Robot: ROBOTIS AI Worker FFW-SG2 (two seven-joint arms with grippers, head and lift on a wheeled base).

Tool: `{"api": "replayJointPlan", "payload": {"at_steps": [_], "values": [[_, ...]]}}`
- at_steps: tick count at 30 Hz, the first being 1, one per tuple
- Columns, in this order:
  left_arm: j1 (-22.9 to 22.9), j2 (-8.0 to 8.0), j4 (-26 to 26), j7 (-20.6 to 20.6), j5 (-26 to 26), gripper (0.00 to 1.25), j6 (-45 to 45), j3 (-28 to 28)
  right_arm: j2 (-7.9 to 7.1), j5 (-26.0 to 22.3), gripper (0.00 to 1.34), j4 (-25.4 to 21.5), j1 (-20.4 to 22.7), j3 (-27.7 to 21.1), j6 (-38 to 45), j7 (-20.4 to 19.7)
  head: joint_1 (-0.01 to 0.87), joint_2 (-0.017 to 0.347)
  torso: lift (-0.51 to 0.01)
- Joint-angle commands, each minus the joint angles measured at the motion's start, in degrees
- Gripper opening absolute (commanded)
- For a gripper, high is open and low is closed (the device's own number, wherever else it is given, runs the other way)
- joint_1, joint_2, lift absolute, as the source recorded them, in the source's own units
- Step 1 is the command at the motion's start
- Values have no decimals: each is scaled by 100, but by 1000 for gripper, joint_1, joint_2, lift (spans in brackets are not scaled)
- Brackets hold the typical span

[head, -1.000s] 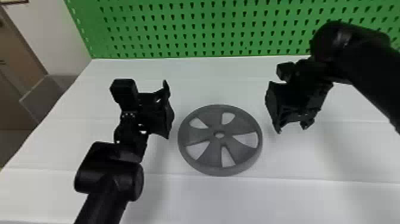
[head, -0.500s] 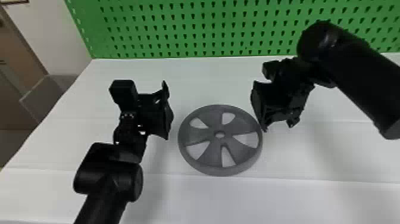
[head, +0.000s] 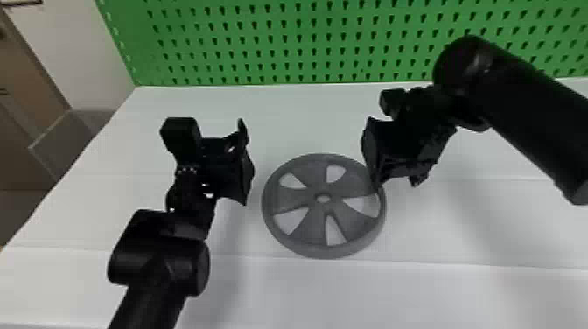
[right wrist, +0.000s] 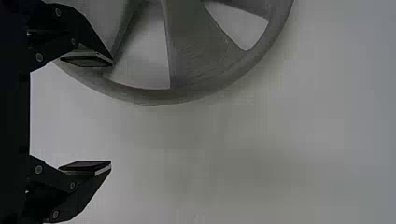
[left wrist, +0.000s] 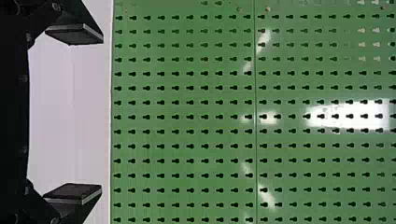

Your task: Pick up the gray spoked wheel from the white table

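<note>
In the middle of the white surface (head: 437,288), see the gray wheel (head: 311,227) lying flat, with a round rim (head: 323,253) and wide spokes. Just one ring all the way around, with no long side to line up with. Off to the left and a little apart from the wheel, see the left tool (left wrist: 102,114), spread wide with nothing in it. Seems to point at the green board (head: 306,39), not down at the wheel. By the far right part of the wheel, find the right tool (right wrist: 111,115), much nearer, also wide apart and holding nothing.

From the right tool, look left and toward the near side for most of the wheel. In the right wrist view, notice one finger (right wrist: 86,62) over the rim and the other finger (right wrist: 86,169) out past it, over bare surface. Looks like a good way to get the rim between the two. Cannot tell about any touch on the wheel.

Looks like time to line up for the grab, with no lift yet. Probably needs to go down low around the right part of the rim, then squeeze. Could bump a spoke or just slide off the edge if too high.
</note>
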Motion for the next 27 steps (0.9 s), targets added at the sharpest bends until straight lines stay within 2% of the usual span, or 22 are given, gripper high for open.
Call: {"api": "replayJointPlan", "payload": {"at_steps": [1, 3, 6, 9, 12, 15, 17, 20, 27], "values": [[13, -3, 0, 0, 0, 1094, -5, 14, 34, 15, 859, 54, -51, 90, 88, 85, 779, 149, -83], [13, -3, 0, 0, 0, 1094, -14, 14, 87, 42, 859, 80, -86, 81, 176, -55, 779, 149, -83], [13, 6, 0, 0, -9, 1095, -14, 14, 148, -38, 859, 150, -60, -227, 194, -424, 779, 149, -83], [13, 6, 0, 0, -9, 1094, -22, 14, 183, -495, 859, 361, -24, -578, 150, -952, 779, 149, -83], [13, 6, 0, 0, -9, 1095, -31, 14, 254, -714, 859, 555, -16, -877, 115, -1391, 779, 149, -83], [13, 6, 0, 0, -9, 1094, -31, 14, 289, -864, 859, 642, 20, -983, 0, -1462, 779, 149, -83], [13, 6, 0, 0, -9, 1094, -31, 5, 341, -864, 859, 748, 46, -1202, -26, -1541, 779, 149, -83], [13, 14, 0, 0, -17, 1092, -31, 14, 429, -890, 859, 809, 55, -1237, -158, -1743, 779, 149, -83], [4, 23, 0, 0, -26, 1092, -31, -4, 575, -890, 859, 976, 55, -1413, -386, -1796, 779, 149, -83]]}}
